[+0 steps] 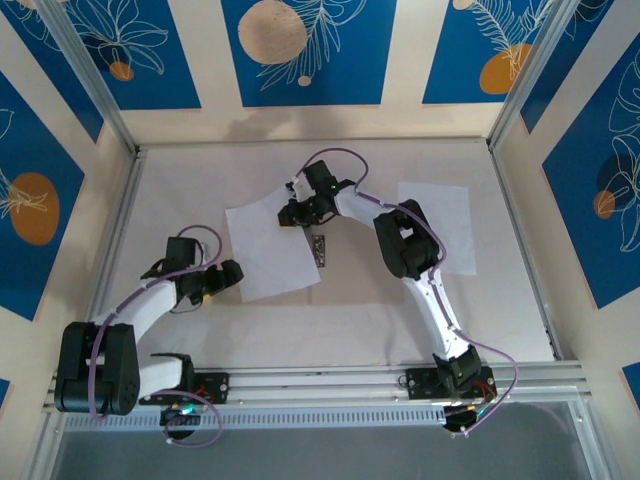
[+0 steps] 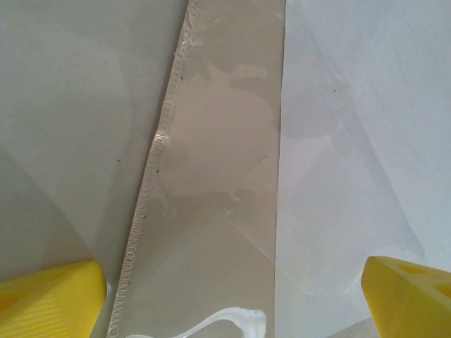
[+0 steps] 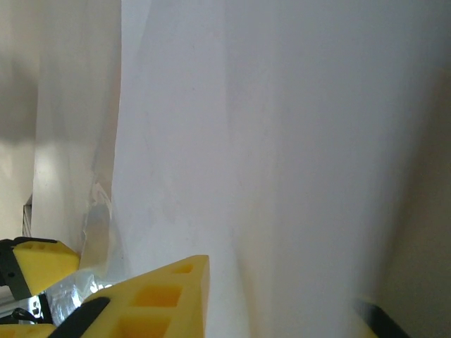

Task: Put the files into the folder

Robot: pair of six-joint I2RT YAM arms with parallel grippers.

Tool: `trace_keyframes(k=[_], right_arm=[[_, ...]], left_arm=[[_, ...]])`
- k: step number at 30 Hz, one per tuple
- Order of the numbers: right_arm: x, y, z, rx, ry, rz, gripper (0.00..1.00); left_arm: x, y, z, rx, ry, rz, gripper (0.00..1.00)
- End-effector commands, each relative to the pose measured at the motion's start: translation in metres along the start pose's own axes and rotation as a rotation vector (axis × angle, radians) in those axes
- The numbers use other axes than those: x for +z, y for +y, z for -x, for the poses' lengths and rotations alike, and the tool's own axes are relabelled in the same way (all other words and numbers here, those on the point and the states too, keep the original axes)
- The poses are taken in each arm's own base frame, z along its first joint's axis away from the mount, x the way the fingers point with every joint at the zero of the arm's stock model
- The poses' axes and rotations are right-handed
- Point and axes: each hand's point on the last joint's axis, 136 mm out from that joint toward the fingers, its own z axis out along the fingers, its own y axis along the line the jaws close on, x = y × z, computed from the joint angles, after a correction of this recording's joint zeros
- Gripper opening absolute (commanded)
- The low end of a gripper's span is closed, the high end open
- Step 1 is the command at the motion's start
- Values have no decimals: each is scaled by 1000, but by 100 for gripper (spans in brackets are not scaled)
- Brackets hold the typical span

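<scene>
- The desk (image 1: 180,200) is a pale surface. The tan folder (image 1: 335,262) shows as a darker rectangle on it, partly under the left sheet. I judge it lies open around its clip.
- I count two white files, well apart. The left sheet (image 1: 270,250) lies mid-desk, slightly skewed. The right sheet (image 1: 445,225) lies to the right, its left edge under the right arm's elbow. With one on each side of the clip, each looks reachable for loading.
- Two arms are working. The right fingers (image 1: 293,213) sit at the right edge of the left sheet, probably because a flat page can only be picked up by its edge. In the wrist view the page runs down between the yellow tips, but I cannot tell whether they are clamped on it.
- The left fingers (image 1: 228,272) hover near the same sheet's near-left corner, spread wide and holding nothing. My guess is they wait to steady the page or the folder.
- One small dark clip (image 1: 318,248) lies just right of the left sheet.
</scene>
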Motion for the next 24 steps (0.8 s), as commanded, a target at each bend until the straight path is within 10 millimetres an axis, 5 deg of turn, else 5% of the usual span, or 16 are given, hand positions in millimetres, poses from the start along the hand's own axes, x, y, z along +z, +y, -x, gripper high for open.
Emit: trace_keyframes(k=[1, 15, 24], right_arm=[[-9, 13, 2, -32, -5, 9, 16], [-54, 11, 10, 13, -179, -8, 1], [-53, 4, 4, 52, -231, -23, 1]], left_arm=[[2, 6, 0, -1, 12, 19, 95], [1, 5, 0, -1, 10, 13, 95], [2, 4, -1, 2, 12, 5, 95]])
